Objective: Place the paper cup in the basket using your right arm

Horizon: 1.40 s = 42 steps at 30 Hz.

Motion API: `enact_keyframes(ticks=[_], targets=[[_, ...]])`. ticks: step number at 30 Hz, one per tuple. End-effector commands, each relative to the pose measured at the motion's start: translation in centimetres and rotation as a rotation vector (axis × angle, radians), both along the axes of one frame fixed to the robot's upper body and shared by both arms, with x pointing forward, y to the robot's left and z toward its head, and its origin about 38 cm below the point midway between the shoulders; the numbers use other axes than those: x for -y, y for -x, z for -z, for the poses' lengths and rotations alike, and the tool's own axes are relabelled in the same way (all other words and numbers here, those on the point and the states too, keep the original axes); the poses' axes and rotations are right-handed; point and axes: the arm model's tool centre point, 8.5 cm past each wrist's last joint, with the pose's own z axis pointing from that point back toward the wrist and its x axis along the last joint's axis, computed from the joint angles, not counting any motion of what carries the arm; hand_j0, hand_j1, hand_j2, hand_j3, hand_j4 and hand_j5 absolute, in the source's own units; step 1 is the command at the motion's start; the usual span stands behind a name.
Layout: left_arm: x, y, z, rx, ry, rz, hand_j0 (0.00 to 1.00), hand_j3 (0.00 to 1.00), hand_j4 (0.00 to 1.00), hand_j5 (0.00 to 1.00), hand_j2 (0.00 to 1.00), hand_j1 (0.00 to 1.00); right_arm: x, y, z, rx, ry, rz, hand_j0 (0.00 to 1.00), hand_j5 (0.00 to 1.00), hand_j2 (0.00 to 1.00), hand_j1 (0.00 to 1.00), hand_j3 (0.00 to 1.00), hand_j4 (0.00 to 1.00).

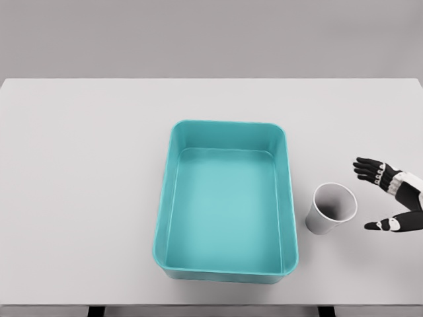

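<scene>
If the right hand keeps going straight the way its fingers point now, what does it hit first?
The right hand, fingers spread and empty, points left at the paper cup, which stands upright just short of it. It would probably meet the cup's side first; the teal basket lies beyond. Height is hard to judge from this single view.

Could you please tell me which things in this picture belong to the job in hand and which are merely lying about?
Belonging to the job:
- paper cup, upright on the table, right of the basket
- teal basket, nothing in it
- right hand, fingers spread, beside the cup, not touching it

Lying about:
- nothing; only the white table carries them
</scene>
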Motion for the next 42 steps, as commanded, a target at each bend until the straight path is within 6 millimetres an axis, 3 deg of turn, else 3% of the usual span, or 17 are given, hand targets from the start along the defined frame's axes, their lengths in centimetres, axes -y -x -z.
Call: enact_keyframes(ticks=[1, 9, 19, 32, 42], targets=[[0.0, 0.0, 0.0, 0.000, 0.000, 0.000, 1.00, 1.00, 1.00, 1.00, 1.00, 1.00, 1.1, 0.1, 0.3, 0.016, 0.000, 0.025, 1.00, 1.00, 1.00, 1.00, 1.00, 1.00], [0.0, 0.0, 0.0, 0.000, 0.000, 0.000, 1.00, 1.00, 1.00, 1.00, 1.00, 1.00, 1.1, 1.7, 3.6, 0.102, -0.062, 0.060, 1.00, 1.00, 1.00, 1.00, 1.00, 1.00], [0.0, 0.0, 0.0, 0.000, 0.000, 0.000, 1.00, 1.00, 1.00, 1.00, 1.00, 1.00, -0.4, 2.7, 5.7, 0.132, -0.115, 0.057, 1.00, 1.00, 1.00, 1.00, 1.00, 1.00], [0.0, 0.0, 0.0, 0.000, 0.000, 0.000, 1.00, 1.00, 1.00, 1.00, 1.00, 1.00, -1.7, 2.4, 6.3, 0.139, -0.145, 0.050, 1.00, 1.00, 1.00, 1.00, 1.00, 1.00], [0.0, 0.0, 0.0, 0.000, 0.000, -0.001, 1.00, 1.00, 1.00, 1.00, 1.00, 1.00, -4.1, 1.4, 7.0, 0.149, -0.189, 0.021, 1.00, 1.00, 1.00, 1.00, 1.00, 1.00]])
